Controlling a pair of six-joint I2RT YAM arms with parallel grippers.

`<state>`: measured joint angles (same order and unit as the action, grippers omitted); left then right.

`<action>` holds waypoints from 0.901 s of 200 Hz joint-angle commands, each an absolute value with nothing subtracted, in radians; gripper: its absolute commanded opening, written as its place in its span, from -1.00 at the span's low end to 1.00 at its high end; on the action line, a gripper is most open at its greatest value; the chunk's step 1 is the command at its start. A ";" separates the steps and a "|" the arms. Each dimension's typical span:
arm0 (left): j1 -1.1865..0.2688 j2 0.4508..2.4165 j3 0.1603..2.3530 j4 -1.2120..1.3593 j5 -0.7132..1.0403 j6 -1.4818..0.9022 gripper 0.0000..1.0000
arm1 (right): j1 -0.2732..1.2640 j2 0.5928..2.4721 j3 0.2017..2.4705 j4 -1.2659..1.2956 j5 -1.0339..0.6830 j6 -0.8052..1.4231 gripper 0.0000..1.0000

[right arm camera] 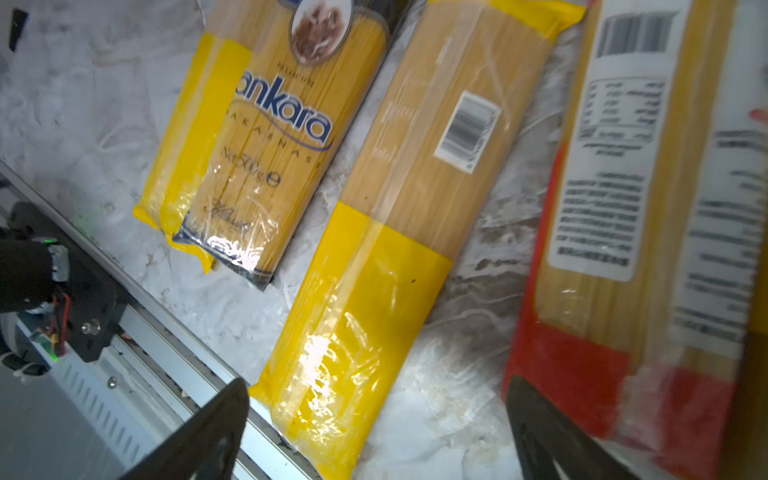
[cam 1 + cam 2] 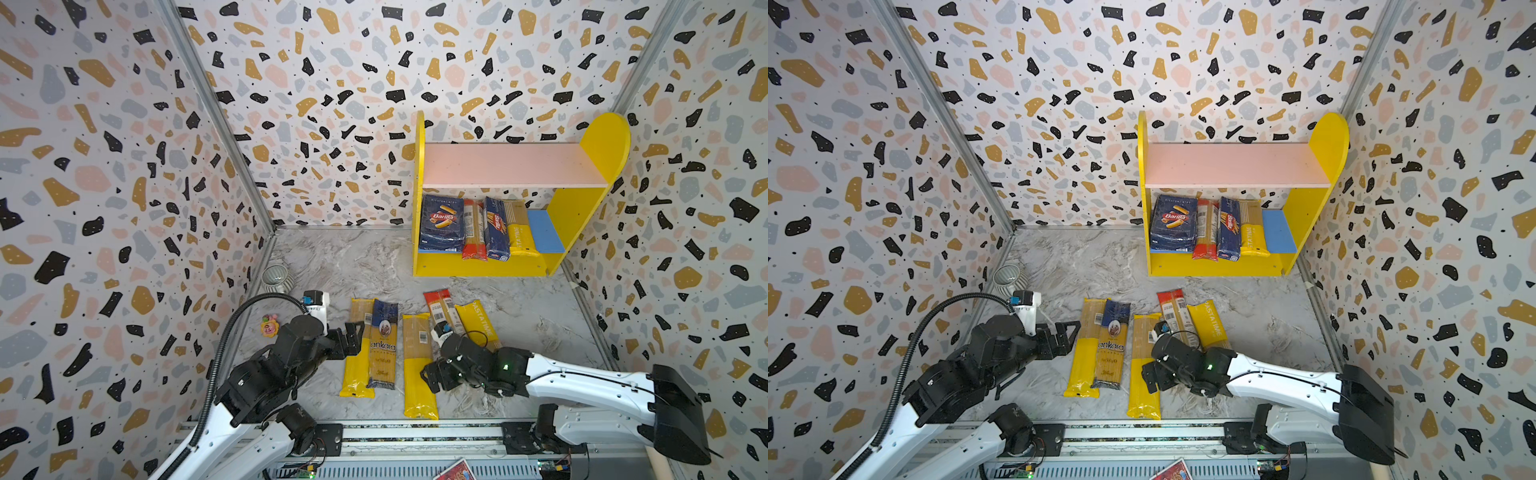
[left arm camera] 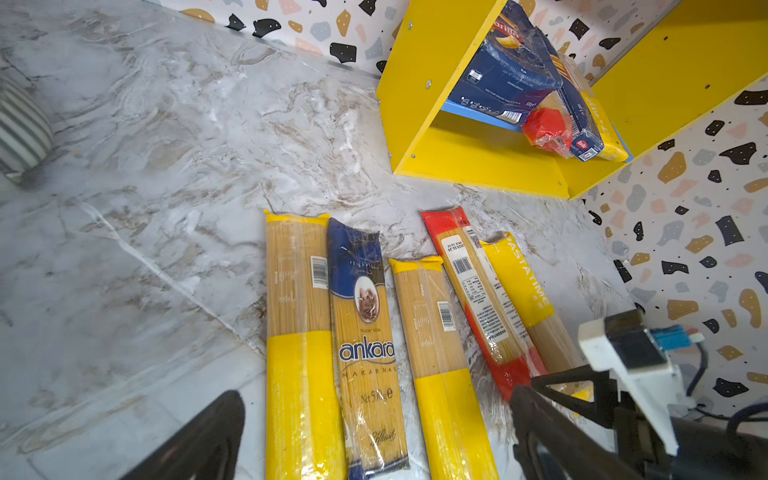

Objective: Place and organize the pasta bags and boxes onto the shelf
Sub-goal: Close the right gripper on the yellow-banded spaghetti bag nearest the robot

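- The shelf [image 2: 478, 266] stands in the far right corner of the desk [image 2: 353, 257], and its pink upper board [image 2: 511, 166] is bare.
- On the blue lower board [image 2: 544, 232] four packs lie side by side: the wide pasta box [image 2: 442, 224], a red bag [image 2: 473, 232], the narrow pasta box [image 2: 496, 232] and a yellow bag [image 2: 519, 237].
- Five bags lie in a row near the front edge. They are a yellow-ended bag [image 2: 353, 374], the blue "ankara" bag [image 2: 383, 345] partly over it, a second yellow-ended bag [image 2: 417, 374], a red-ended bag [image 2: 440, 307] and a "PASTATIME" bag [image 2: 478, 322].
- A ribbed cup [image 2: 276, 278] and a small toy [image 2: 269, 325] sit by the left edge.
- My left pincer [image 2: 356, 337] is spread wide and empty, high above the desk. It does not touch the first yellow-ended bag.
- My right pincer [image 2: 430, 378] is also spread wide and grips nothing. It is low between the second yellow-ended bag and the red-ended one, and my arm covers the near ends of the last two bags.
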<state>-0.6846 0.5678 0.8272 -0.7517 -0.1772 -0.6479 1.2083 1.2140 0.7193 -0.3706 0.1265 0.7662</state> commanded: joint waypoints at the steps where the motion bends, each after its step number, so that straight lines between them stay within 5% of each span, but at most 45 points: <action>1: -0.681 0.541 0.818 -0.773 -0.178 -0.679 0.99 | 1.280 1.294 0.763 -0.365 0.236 0.867 0.98; 147: -0.681 0.493 0.860 -0.804 -0.170 -0.640 0.99 | 1.331 1.779 0.934 -0.449 0.282 0.977 1.00; 180: -0.681 0.485 0.872 -0.811 -0.176 -0.637 0.99 | 1.271 1.783 0.870 -0.394 0.235 0.945 0.64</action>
